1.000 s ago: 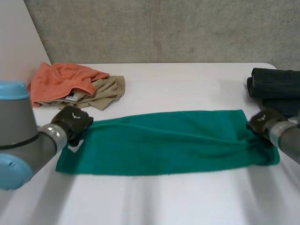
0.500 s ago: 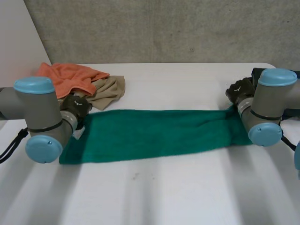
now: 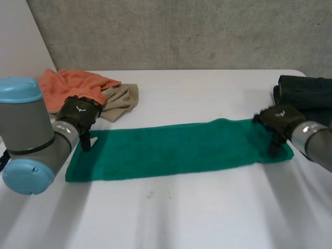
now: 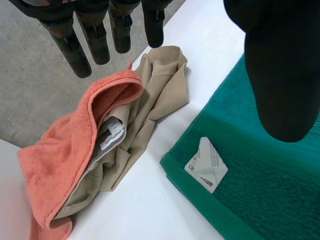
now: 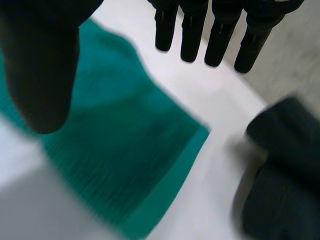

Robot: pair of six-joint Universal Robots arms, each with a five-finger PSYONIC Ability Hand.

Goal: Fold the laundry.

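Head view: green towel (image 3: 176, 148) flat on table (image 3: 207, 218); left hand (image 3: 79, 114), right hand (image 3: 277, 119) at ends, fingers (image 4: 96, 44) released.

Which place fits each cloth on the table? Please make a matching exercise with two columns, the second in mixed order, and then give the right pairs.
Column one:
1. green towel
2. orange towel
3. beige garment
4. dark cloth

Column two:
a. far left, partly under another cloth
b. far right, beside the right hand
c. spread flat, reaching from the left hand to the right hand
d. far left, on top of the pile

Pairs: 1-c, 2-d, 3-a, 4-b.
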